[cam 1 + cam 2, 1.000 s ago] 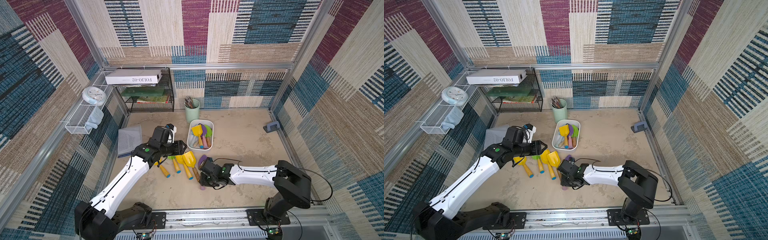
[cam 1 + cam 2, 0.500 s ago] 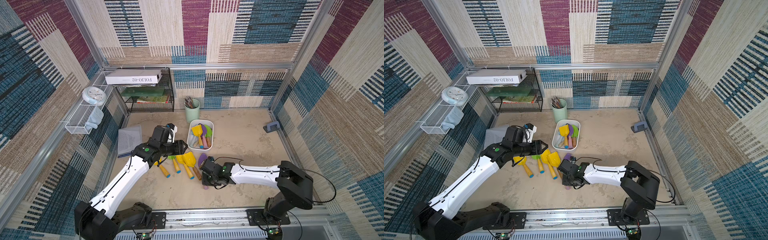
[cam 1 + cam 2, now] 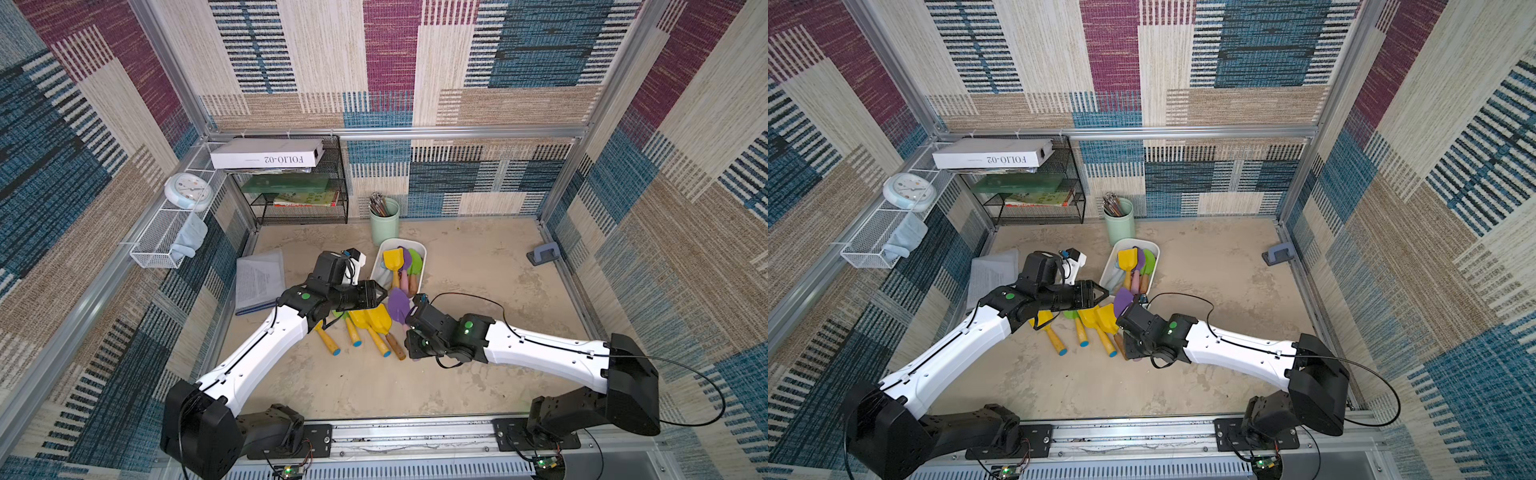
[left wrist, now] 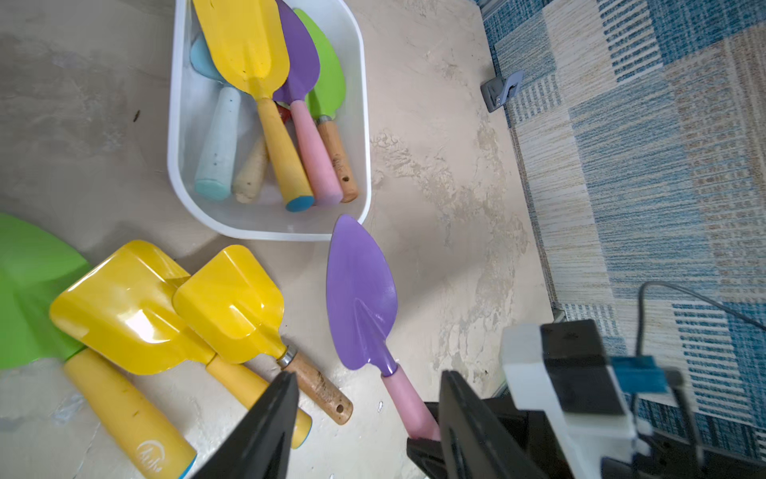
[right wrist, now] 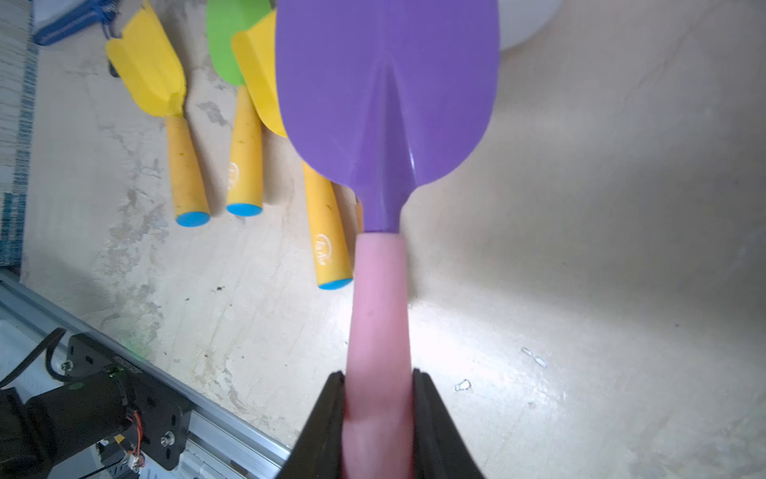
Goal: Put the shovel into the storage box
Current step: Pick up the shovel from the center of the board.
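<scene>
My right gripper is shut on the pink handle of a purple shovel. The shovel is held above the floor, and its blade tip stops just short of the near rim of the storage box. That white tub holds several shovels, with a yellow one on top. My left gripper is open with nothing between its fingers. It hovers over loose yellow shovels, right beside the purple shovel.
Yellow shovels and a green shovel lie on the floor left of the purple one. A mint cup of pencils stands behind the tub. A black wire rack, a sheet folder and a grey clip are around.
The right gripper has risen and moved toward the tub with the purple shovel in it. The left arm has hardly moved.
</scene>
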`<state>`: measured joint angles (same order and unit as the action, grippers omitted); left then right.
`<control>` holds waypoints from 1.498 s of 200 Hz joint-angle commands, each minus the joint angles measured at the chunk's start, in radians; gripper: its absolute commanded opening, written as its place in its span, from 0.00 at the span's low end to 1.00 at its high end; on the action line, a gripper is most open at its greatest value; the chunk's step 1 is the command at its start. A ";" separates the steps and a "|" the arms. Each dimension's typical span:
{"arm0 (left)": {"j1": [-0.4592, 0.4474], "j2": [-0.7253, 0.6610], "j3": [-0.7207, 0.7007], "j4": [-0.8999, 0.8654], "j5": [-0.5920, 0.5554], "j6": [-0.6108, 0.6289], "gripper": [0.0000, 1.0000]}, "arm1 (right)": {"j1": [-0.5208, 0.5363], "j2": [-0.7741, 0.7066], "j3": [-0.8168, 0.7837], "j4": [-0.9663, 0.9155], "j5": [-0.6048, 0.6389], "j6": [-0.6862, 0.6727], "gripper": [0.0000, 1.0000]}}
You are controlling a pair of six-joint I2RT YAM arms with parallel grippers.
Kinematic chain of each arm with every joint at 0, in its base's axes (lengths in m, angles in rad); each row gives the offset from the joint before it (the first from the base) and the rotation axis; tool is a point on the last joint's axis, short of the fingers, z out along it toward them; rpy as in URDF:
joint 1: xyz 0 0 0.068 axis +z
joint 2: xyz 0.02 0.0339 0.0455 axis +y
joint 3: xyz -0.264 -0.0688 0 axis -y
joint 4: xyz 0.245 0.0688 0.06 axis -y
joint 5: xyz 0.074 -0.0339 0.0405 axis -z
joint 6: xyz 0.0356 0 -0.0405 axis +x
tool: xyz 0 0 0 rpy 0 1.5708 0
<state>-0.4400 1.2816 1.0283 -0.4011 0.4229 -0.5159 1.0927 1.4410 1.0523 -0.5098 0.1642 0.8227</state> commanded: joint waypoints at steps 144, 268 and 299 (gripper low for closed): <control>-0.012 0.089 -0.024 0.160 0.016 -0.043 0.31 | -0.004 -0.075 0.066 -0.013 0.081 -0.141 0.00; -0.019 0.104 -0.024 0.211 0.030 -0.067 0.00 | -0.029 -0.080 0.057 0.027 0.081 -0.158 0.02; -0.018 0.143 0.024 0.176 0.001 -0.033 0.00 | -0.047 -0.105 0.055 0.025 0.093 -0.160 0.41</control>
<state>-0.4583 1.3960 1.0161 -0.1677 0.4931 -0.6205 1.0573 1.3632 1.1004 -0.5323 0.2188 0.6830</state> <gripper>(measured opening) 0.039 0.315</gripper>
